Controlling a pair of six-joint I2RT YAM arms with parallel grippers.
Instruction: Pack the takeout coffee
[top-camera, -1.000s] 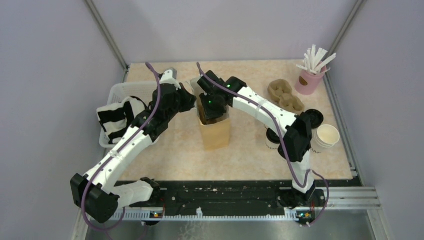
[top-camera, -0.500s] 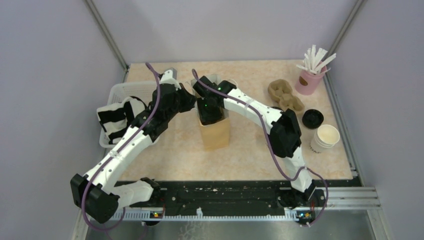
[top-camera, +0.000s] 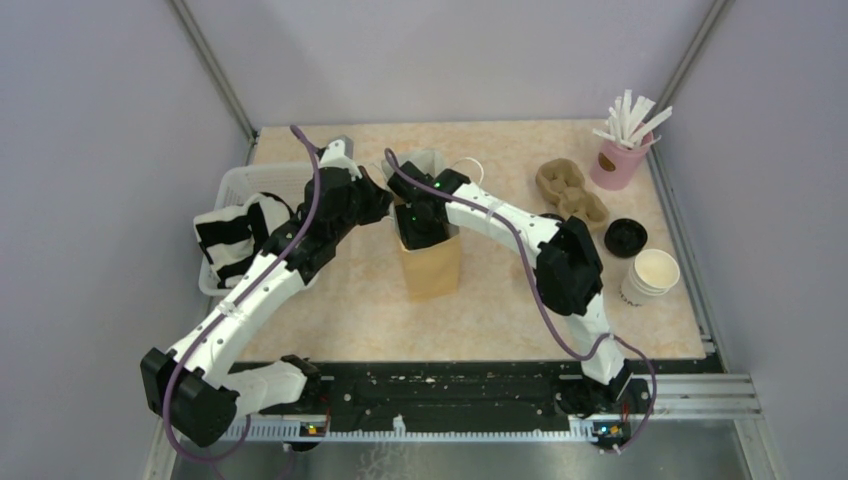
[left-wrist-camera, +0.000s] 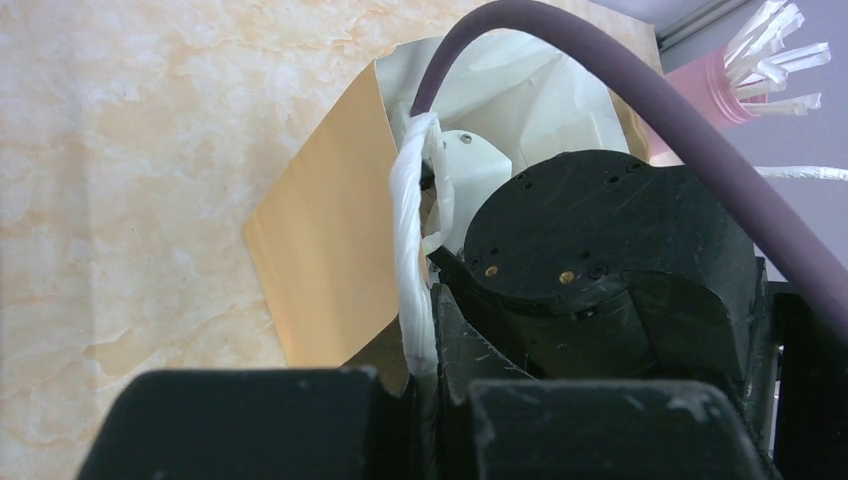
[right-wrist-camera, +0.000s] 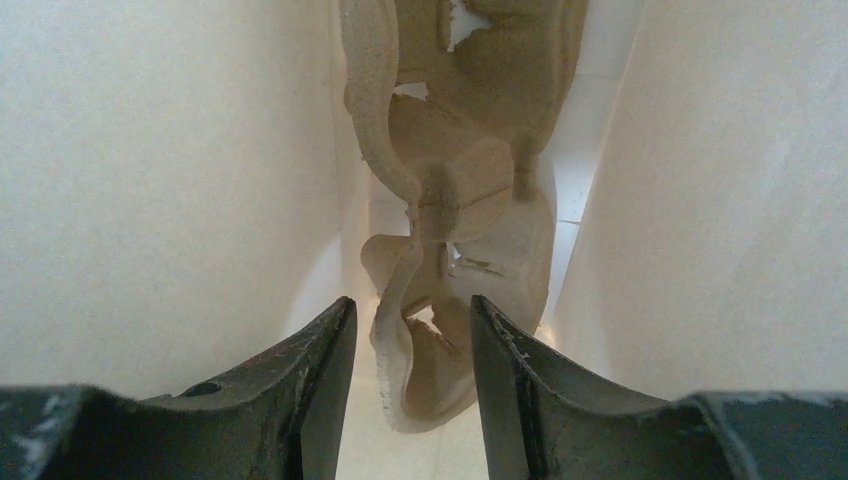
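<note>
Top view, beige marbled worktop (top-camera: 500, 300), lilac walls (top-camera: 450, 60), our right hand (top-camera: 420, 226) inside the brown paper bag (top-camera: 432, 272), takeout coffee hidden from us, left wrist, left hand (left-wrist-camera: 425, 395) clamping the bag's white handle (left-wrist-camera: 415, 250), right wrist, fingers (right-wrist-camera: 312, 390) narrowly parted over a pulp carrier (right-wrist-camera: 450, 190).

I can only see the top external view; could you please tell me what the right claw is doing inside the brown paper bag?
Observer: The right wrist view shows the right claw open, with a clear gap between its fingers.
Operator: Thank you. Is anything in the bag?
Observer: Yes, a beige moulded-pulp cup carrier stands on edge between the white inner walls of the brown paper bag.
Operator: And how is the left claw holding the bag?
Observer: The left wrist view shows the left claw shut on the bag's white twisted paper handle.
</note>
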